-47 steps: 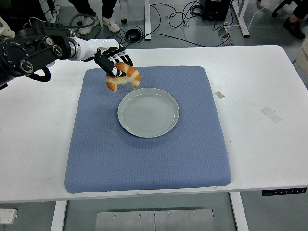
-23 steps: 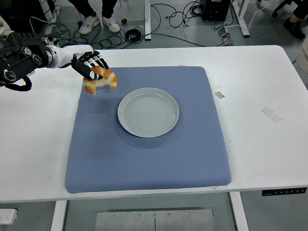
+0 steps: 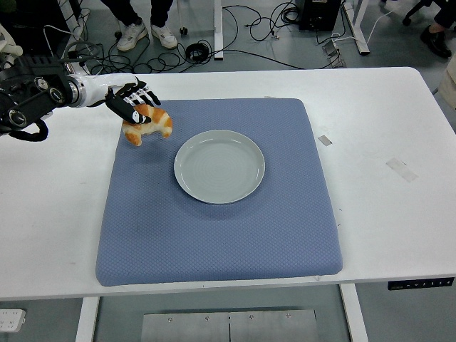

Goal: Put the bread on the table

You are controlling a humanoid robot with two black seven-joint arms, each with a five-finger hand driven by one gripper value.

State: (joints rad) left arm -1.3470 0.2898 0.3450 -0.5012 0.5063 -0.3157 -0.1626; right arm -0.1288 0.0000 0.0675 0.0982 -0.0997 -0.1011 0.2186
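Observation:
The bread is a golden croissant [image 3: 148, 125], held by my left hand [image 3: 132, 104] over the far left corner of the blue mat [image 3: 221, 235]. The black fingers are curled over its top. The croissant hangs low over the mat, close to its surface; I cannot tell whether it touches. My left arm comes in from the left edge over the white table [image 3: 50, 192]. A pale grey plate [image 3: 219, 166] sits bare on the mat, to the right of the croissant. My right arm is out of view.
Two small tape marks [image 3: 324, 140] lie on the table right of the mat. Cables and a person's shoes [image 3: 148, 32] show on the floor beyond the far edge.
My left hand carried the croissant left, away from above the plate's far rim to the mat's far left corner, and it now sits slightly lower.

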